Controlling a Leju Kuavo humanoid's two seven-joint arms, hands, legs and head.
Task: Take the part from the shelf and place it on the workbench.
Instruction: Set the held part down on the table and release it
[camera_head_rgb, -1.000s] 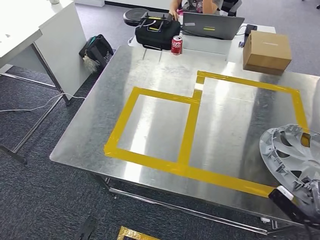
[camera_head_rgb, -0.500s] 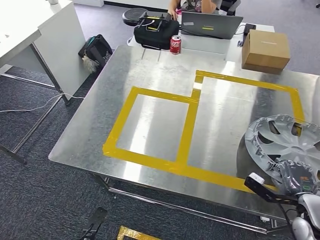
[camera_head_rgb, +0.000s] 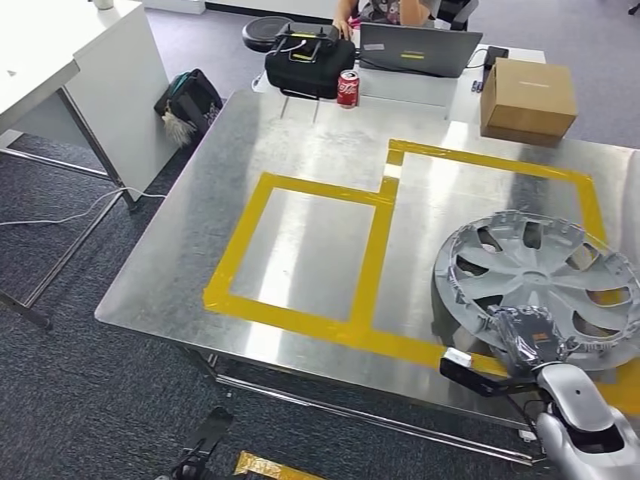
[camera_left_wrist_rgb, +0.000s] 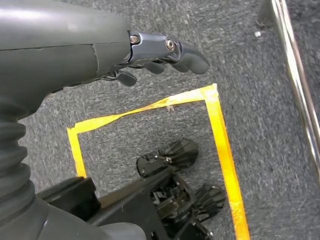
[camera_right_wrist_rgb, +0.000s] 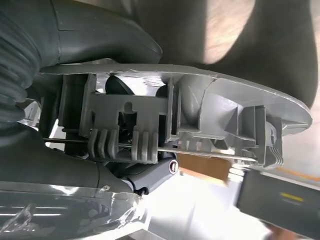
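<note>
Right robot hand (camera_head_rgb: 532, 335): grips hubcap (camera_head_rgb: 540, 285) rim over counter (camera_head_rgb: 189, 250) (yellow tape) | left robot hand (camera_left_wrist_rgb: 166, 52): fingers loosely curled, empty, above floor.

Part: a silver-grey plastic hubcap (camera_head_rgb: 540, 285), round, with spokes radiating from a solid centre and dark openings between them.
Face: the outer, smooth side is down in the head view; the right wrist view shows the ribbed inner side with moulded clips and a thin wire ring.
Pose: roughly flat, slightly tilted; whether it touches the surface cannot be told.
Place: over the near right part of the workbench (camera_head_rgb: 317, 150), above the larger yellow-taped rectangle (camera_head_rgb: 490, 165).
Hold: the right hand (camera_head_rgb: 532, 335) grips its near rim.
Workbench: a shiny metal sheet top, marked with two adjoining yellow tape rectangles.
</note>
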